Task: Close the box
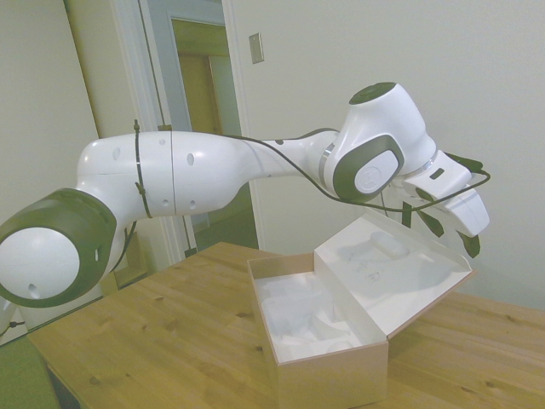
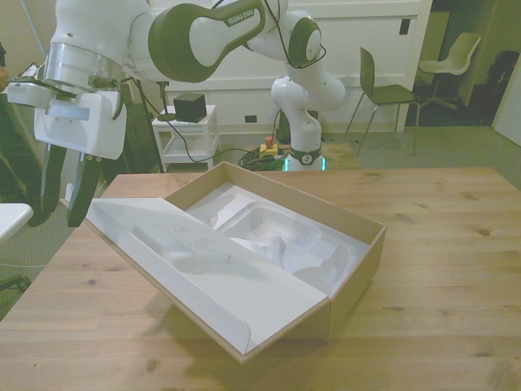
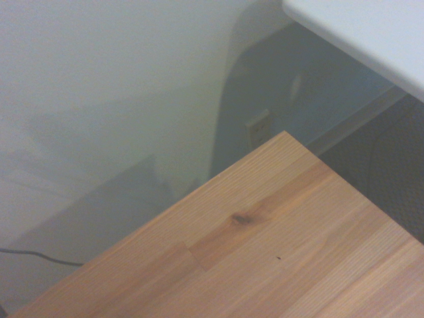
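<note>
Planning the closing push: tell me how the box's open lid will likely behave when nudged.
The lid looks like thin cardboard, so probably light and slightly bendy. Hinged along the box, it should swing rather than slide. The gripper, fingers apart, hangs behind its raised edge.

The arm (image 2: 207, 32) bears small white lettering reading "FRANKA EMIKA" on its dark joint band.

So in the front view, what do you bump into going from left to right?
Gripper → the box's open lid → white moulded lining → the box's cardboard wall on the right → bare wooden table.
</note>
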Controlling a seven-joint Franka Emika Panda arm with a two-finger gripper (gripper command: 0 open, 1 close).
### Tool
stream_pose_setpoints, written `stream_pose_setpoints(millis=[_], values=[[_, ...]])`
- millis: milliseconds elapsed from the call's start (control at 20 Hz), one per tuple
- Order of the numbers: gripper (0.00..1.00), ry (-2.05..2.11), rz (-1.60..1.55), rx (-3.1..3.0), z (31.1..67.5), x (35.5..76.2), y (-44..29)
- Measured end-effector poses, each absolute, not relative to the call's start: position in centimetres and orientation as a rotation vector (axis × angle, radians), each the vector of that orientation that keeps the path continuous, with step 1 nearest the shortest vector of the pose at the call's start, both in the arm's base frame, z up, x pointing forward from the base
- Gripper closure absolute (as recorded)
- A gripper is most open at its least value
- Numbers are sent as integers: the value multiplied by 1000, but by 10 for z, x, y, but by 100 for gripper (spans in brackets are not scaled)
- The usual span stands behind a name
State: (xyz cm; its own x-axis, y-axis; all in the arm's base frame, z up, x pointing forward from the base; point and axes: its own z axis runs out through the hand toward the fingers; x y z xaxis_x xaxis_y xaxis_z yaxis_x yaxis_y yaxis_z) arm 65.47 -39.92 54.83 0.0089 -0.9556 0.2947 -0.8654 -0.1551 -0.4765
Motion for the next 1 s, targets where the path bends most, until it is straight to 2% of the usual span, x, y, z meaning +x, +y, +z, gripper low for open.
stream_pose_setpoints(millis=[550,800,1000], values=[[0,1900,-727,-2082,524,655,-405],[0,1776,-723,-2084,562,633,-387],[0,1652,-639,-2092,602,611,-333]])
